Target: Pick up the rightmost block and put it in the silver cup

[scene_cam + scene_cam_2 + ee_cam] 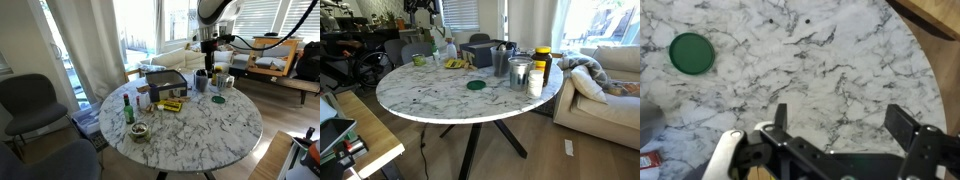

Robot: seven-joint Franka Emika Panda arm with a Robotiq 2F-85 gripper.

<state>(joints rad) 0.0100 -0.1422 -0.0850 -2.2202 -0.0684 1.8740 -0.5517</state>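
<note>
Marble table [440, 95]: silver cup [519, 72] well away from tool [209, 46].

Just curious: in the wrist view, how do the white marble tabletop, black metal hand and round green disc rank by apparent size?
1. White marble tabletop, fills the view.
2. Black metal hand, though nearness to the camera enlarges it.
3. Round green disc, smallest.
</note>
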